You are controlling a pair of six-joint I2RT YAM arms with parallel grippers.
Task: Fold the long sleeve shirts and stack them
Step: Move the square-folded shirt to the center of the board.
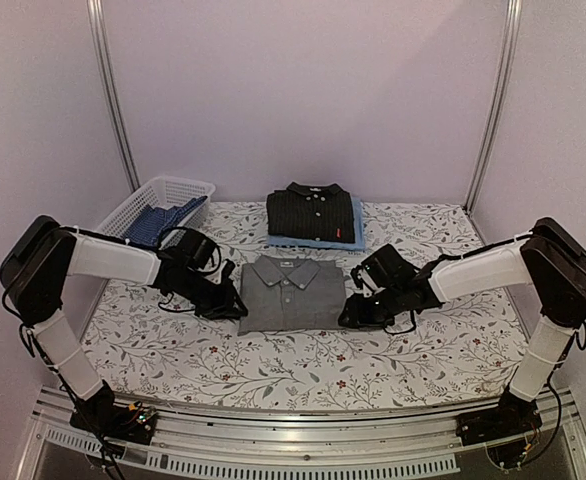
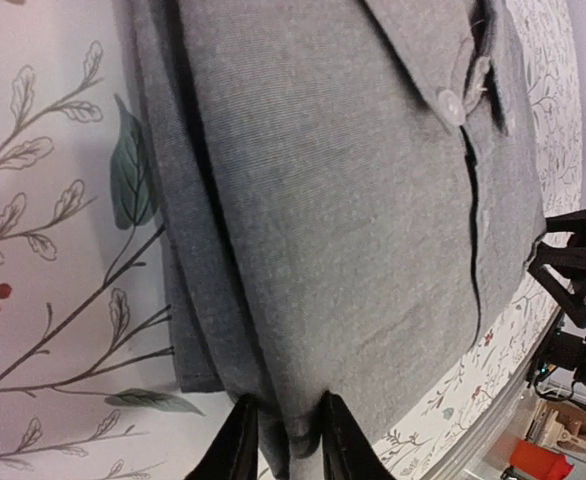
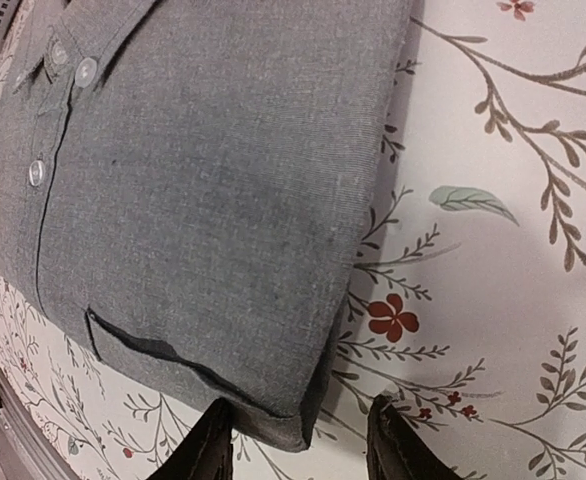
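While the folded grey shirt (image 1: 288, 293) lay as a neat woven rectangle on the floral tablecloth (image 1: 413, 350), the left gripper (image 2: 285, 420) stood part open around a bunched fold of its edge. The right gripper (image 3: 303, 420) stood part open astride the opposite corner.

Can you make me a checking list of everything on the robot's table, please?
Surface: floral tablecloth, lying flat.
Job's things: grey shirt folded in the middle; behind it, black shirt folded on top of a light blue shirt.
Clutter: white basket at the back left, blue patterned cloth inside.
Grippers: left fingers part open around the grey shirt's edge; right fingers open around its corner.
Cables: black cables looped along both arms.
Surroundings: pale walls, metal poles, a metal rail in front.
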